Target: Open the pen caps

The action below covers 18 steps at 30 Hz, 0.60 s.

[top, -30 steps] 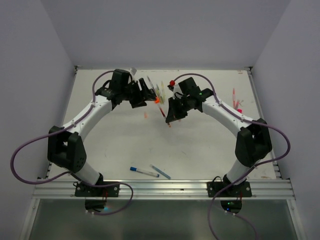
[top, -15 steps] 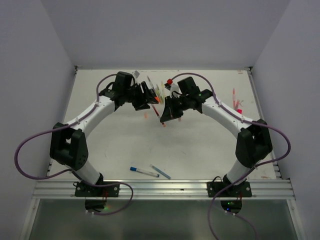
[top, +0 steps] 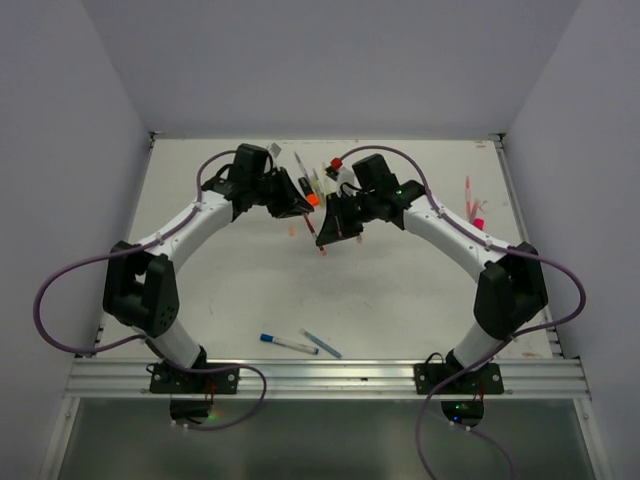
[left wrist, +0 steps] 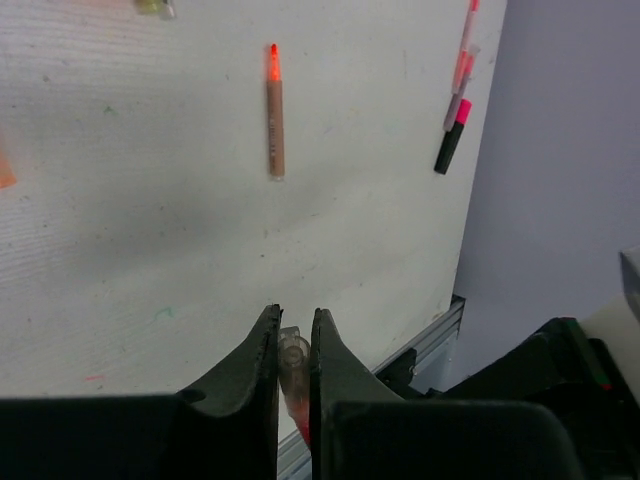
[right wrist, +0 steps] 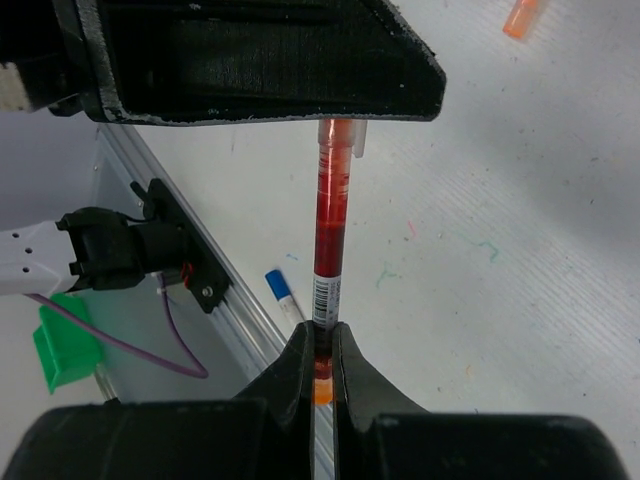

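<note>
So that the clear cap can slide off, left end effector pinches it, right end effector grips the pen, near the desk's middle.

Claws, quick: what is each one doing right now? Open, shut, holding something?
Left claw: closed on the clear pen cap.
Right claw: closed on the red pen, gripping its body.

I see R gripper at bottom ctr, clamped on red pen running straight up. Its clear cap disappears under L gripper across top. Orange cap upper right, blue-tipped pen lower left.
</note>
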Tool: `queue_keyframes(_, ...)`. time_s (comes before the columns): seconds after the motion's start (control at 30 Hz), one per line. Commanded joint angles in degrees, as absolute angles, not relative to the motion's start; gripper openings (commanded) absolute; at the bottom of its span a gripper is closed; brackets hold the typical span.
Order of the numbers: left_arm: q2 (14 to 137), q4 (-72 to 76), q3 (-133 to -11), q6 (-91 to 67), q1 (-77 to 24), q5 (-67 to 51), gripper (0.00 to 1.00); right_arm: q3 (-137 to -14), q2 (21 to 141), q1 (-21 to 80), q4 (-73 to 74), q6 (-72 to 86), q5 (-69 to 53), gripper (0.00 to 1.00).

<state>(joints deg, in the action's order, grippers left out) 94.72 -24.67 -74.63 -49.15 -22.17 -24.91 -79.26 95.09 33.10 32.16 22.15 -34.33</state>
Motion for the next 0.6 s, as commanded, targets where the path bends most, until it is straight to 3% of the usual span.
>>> queue_keyframes(0.0, 94.2, -25.4, -75.6, -47.6, -22.4, -25.5, 0.04, -82.0, 94.1, 33.5, 30.6, 22.4, -36.7, 0.0)
queue_keyframes(0.03, 94.1, -25.7, -75.6, -47.5, -22.4, -25.5, 0.0, -82.3, 94.2, 33.4, 30.6, 22.1, -36.7, 0.14)
queue_keyframes(0.13, 93.4, -25.8, -75.2, -47.5, -22.5, -25.3, 0.0, -83.8, 95.9, 33.5, 30.9, 21.7, -36.6, 0.32)
queue_keyframes(0.57, 91.8, -26.9, -75.6, -49.1, -23.1, -23.9, 0.0, -87.8, 101.4, 35.1, 29.4, 23.6, -35.6, 0.33)
